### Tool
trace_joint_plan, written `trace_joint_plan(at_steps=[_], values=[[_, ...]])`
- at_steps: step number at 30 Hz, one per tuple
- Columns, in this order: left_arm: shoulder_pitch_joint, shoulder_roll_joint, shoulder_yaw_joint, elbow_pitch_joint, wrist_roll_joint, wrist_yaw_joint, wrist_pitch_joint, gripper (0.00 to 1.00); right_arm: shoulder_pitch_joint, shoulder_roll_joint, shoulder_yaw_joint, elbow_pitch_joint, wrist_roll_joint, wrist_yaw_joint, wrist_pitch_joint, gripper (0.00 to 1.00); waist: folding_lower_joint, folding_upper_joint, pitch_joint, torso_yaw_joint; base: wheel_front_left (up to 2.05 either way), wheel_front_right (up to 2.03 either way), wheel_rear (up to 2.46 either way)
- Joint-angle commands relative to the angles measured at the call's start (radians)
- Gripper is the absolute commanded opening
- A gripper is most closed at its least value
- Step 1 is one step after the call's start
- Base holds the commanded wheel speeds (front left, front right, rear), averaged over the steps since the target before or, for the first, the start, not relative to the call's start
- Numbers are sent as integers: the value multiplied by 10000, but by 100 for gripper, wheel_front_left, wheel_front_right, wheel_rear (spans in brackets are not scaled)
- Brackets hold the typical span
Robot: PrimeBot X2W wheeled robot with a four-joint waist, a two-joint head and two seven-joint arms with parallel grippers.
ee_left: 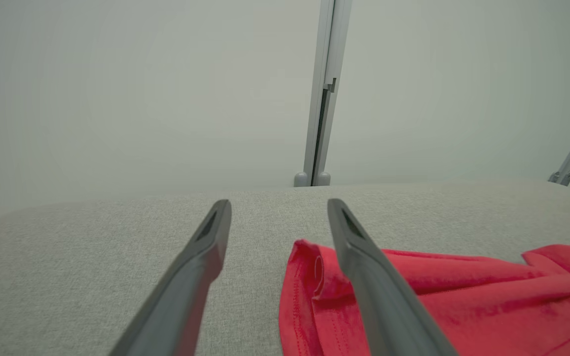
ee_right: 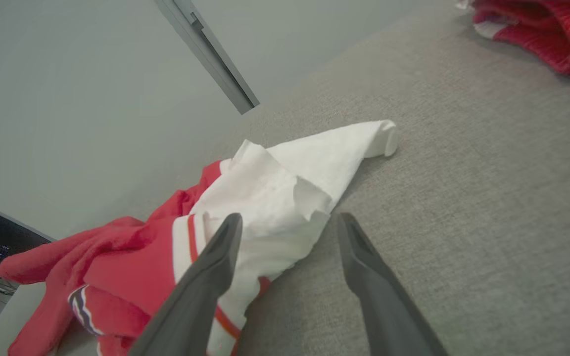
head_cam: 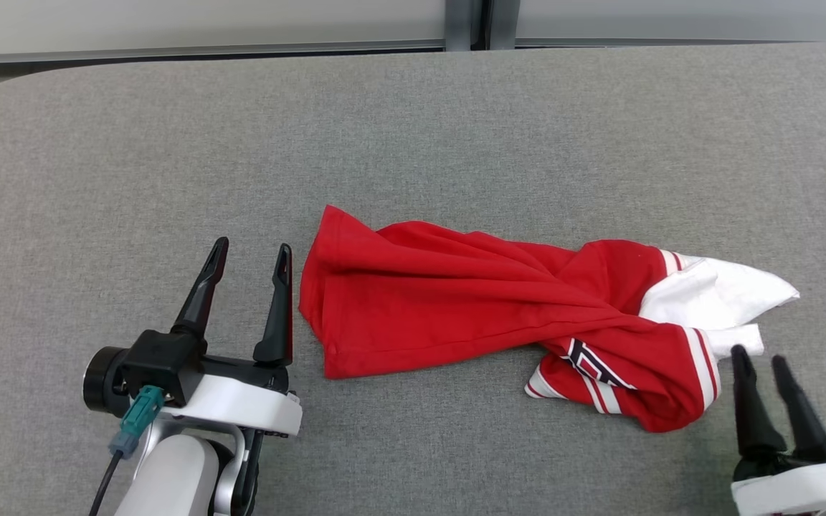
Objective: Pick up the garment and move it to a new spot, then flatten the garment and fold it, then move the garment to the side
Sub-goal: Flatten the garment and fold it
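Left hand (head_cam: 252, 246) spread, empty, beside garment (head_cam: 456, 308); right hand (head_cam: 758, 356) spread, empty, opposite end.

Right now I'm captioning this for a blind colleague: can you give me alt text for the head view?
A crumpled red garment with a white end lies on a grey table. The open left gripper sits beside its left edge, and the open right gripper is by its white right end.

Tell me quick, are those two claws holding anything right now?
Left claw: open, holding nothing, beside the red garment.
Right claw: open, holding nothing, at the garment's white end.
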Motion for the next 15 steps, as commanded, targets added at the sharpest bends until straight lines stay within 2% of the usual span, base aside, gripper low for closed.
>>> trace_joint_plan(at_steps=[1,7,15], values=[[5,85,46,-18,-8,10,-44,100,-122,-204,-46,-106,-274,4,-172,100,0,0,-32,-33,0,0,0],[190,68,184,-209,-49,182,-45,100,-462,-830,-378,-815,-1628,4,-327,100,0,0,-218,-114,0,0,0],[637,10,261,-320,-10,277,-43,100,-935,-1155,-481,-1850,-3355,2,435,100,0,0,-638,-11,0,0,0]])
